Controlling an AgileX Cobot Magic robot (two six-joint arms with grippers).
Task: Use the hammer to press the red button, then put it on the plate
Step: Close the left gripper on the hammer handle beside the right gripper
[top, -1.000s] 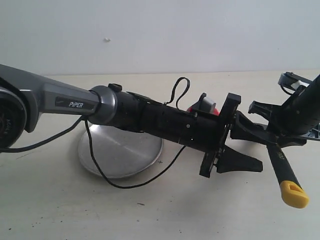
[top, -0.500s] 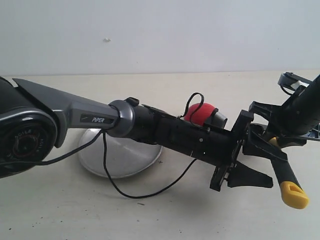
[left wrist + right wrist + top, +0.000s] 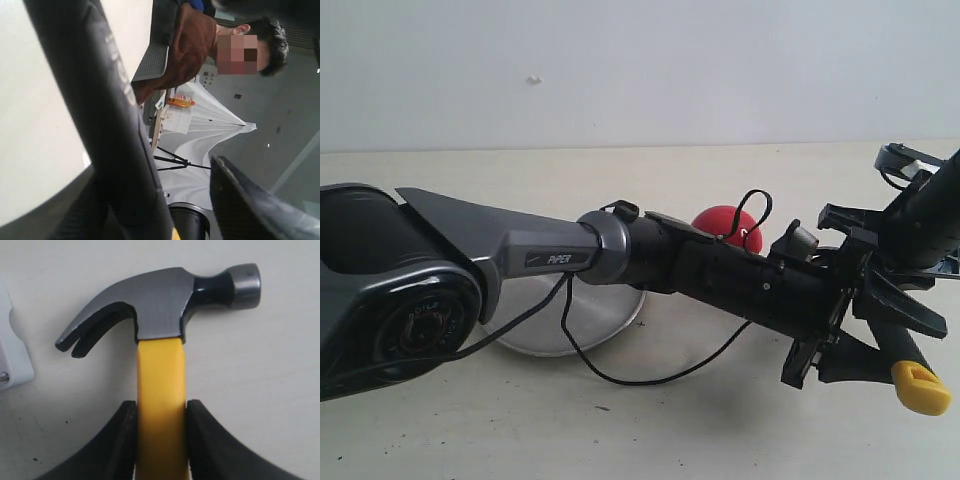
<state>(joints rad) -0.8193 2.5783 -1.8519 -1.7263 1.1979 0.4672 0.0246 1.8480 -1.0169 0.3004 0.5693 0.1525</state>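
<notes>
Exterior view: looks like a hand-over. Could drop the hammer (image 3: 920, 388) by letting go on the right before clamping on the left. Could also knock fingers together, with both grippers crowded at one spot. Possible snagging of the loose black cable (image 3: 620, 372) on the red button (image 3: 718, 222), sitting at ten o'clock from the left gripper (image 3: 905, 345). Some risk too of sweeping the plate (image 3: 605, 312), at eight o'clock from the button and partly under the left arm (image 3: 550, 258). Spread wide, that left gripper, one finger either side of the black handle, not pinching. At eleven o'clock from it, the right gripper (image 3: 868, 262), clamped higher on the hammer.

Left wrist view: shows the handle (image 3: 107, 115) running between the fingers (image 3: 240, 200) with a clear gap on one side. Released, gripping nothing.

Right wrist view: clenched on the yellow neck (image 3: 160, 375), both pads (image 3: 125, 440) tight against it just below the steel head (image 3: 160, 297). Cannot tell whether resting on the table (image 3: 250, 390) or lifted. Might twist under a pinch this near the head.
</notes>
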